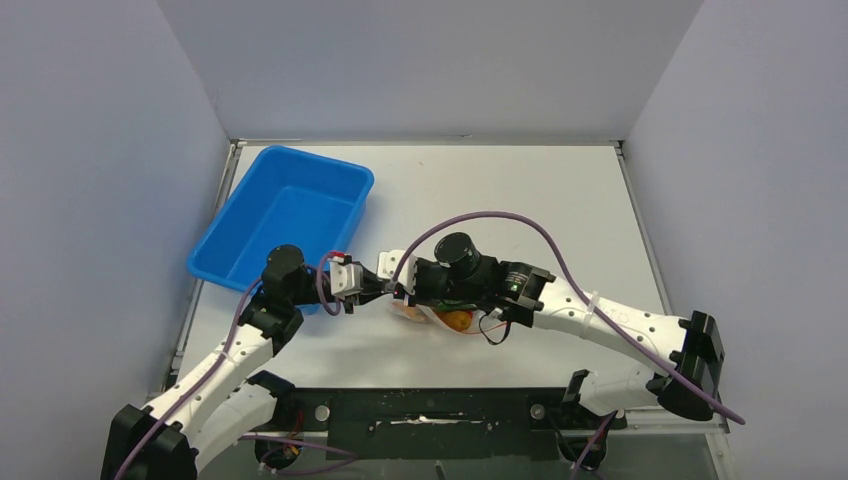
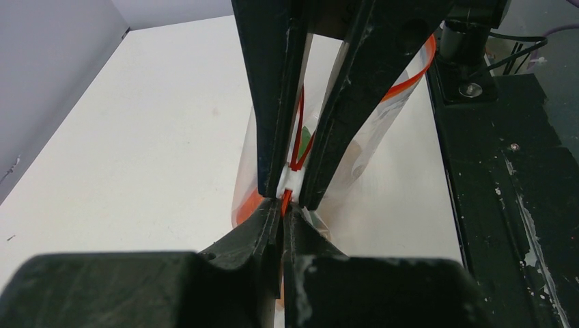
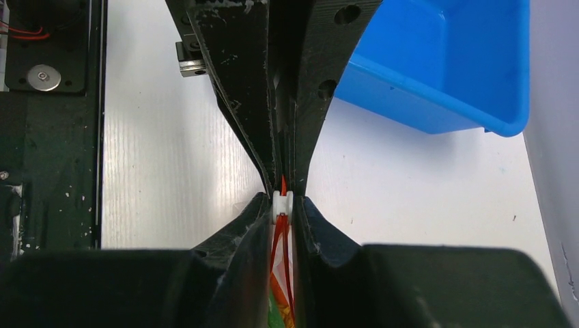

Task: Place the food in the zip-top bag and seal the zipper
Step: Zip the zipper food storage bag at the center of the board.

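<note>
The clear zip-top bag lies at the table's near middle, between both arms. Inside it the food shows as an orange fruit and, in the right wrist view, green and orange pieces. My left gripper is shut on the end of the red-orange zipper, where the strip sits pinched between its tips. Tip to tip with it, my right gripper is shut on the zipper's white slider. Behind the slider the two zipper strips stand apart.
A blue plastic tray stands at the back left, close behind the left arm. The black base plate runs along the near edge. Grey walls close in the table on three sides.
</note>
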